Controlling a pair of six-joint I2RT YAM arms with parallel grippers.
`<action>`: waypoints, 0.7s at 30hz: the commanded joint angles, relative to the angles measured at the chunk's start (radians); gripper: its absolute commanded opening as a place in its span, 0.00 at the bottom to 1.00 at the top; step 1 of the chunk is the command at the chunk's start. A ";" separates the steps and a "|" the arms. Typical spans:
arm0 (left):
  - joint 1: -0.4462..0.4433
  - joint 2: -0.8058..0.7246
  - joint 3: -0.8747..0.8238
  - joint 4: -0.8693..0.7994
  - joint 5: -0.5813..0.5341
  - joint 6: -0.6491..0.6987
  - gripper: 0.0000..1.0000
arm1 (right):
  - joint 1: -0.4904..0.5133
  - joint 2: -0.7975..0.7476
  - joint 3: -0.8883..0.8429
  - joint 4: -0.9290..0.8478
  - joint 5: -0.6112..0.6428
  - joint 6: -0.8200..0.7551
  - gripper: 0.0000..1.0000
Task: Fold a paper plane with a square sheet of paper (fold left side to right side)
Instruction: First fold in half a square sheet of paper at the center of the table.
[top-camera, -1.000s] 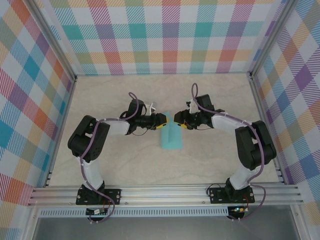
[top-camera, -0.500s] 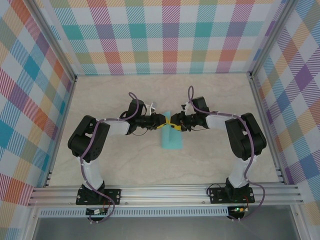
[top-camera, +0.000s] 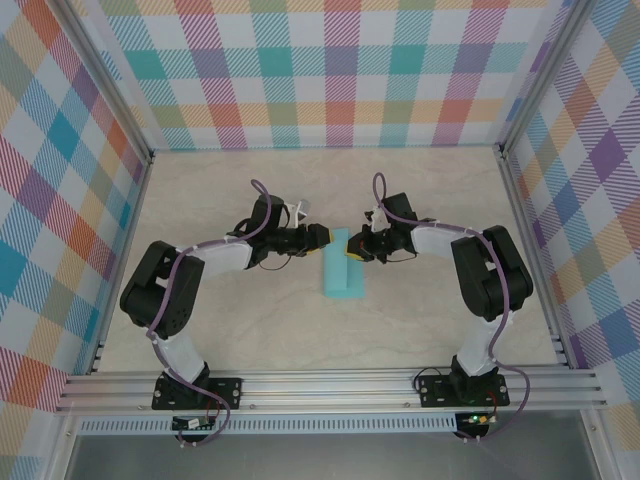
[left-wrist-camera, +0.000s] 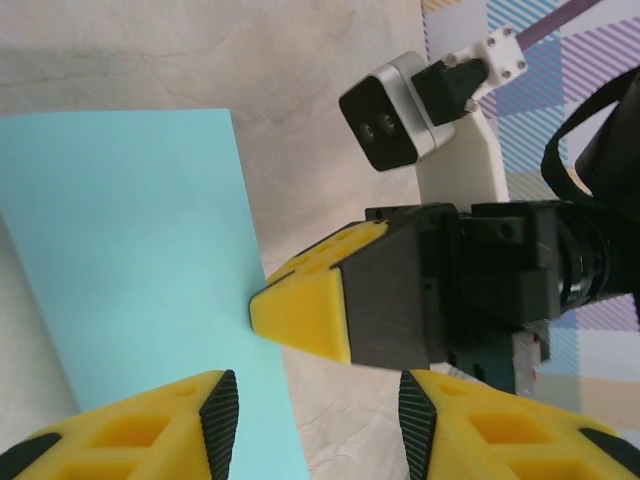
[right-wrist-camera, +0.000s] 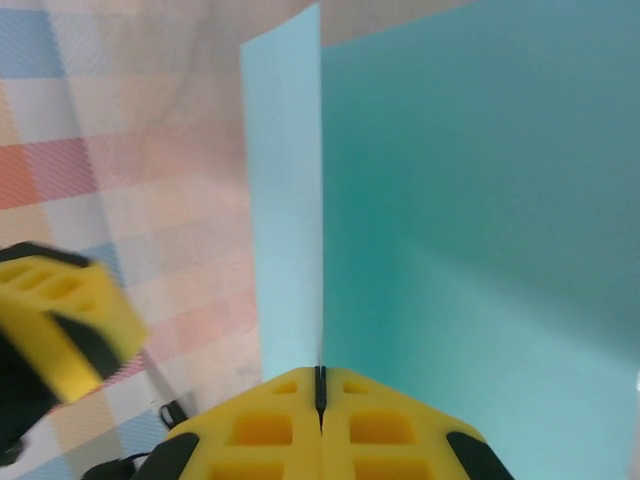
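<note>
two arms (top-camera: 190, 290) are bolted at the near edge of the table (top-camera: 240, 330), one on each side, and both reach inward toward the middle.

between them lies one paper (top-camera: 342, 275). it is a narrow light-turquoise strip, folded lengthwise with one side raised, with its long axis running from near to far, straight away from the bases. it has no nose or tail yet, so by the look of it the plane is only at an early fold.

both grippers work at the far end of the strip, while its near end lies free.

the right gripper (top-camera: 351, 250) is the closer of the two. its yellow fingers are pressed together with no gap, and the pointed tip is at the raised side's edge, near the paper's middle. in its own wrist view a lighter band of paper runs up from the seam between the fingers. whether a layer is nipped there or the tip only bears on the sheet cannot be told.

the left gripper (top-camera: 323, 236) sits just beside the far left corner. its jaws stand partly apart and hold nothing. in its wrist view one finger is over the paper and the other over bare table.

so the paper lies to the right of the left gripper and partly under the right one. any fold from left to right would probably turn about that near-far axis.

count: one paper, two grippers, two arms. beyond them stand the plaid walls (top-camera: 330, 70).
</note>
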 joint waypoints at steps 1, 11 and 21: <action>-0.026 -0.036 0.019 -0.206 -0.102 0.102 0.50 | -0.003 -0.043 0.052 -0.169 0.136 -0.105 0.01; -0.133 0.080 0.147 -0.398 -0.242 0.130 0.52 | -0.003 -0.011 0.072 -0.221 0.203 -0.141 0.03; -0.156 0.141 0.204 -0.440 -0.319 0.115 0.54 | -0.003 0.012 0.077 -0.221 0.215 -0.148 0.05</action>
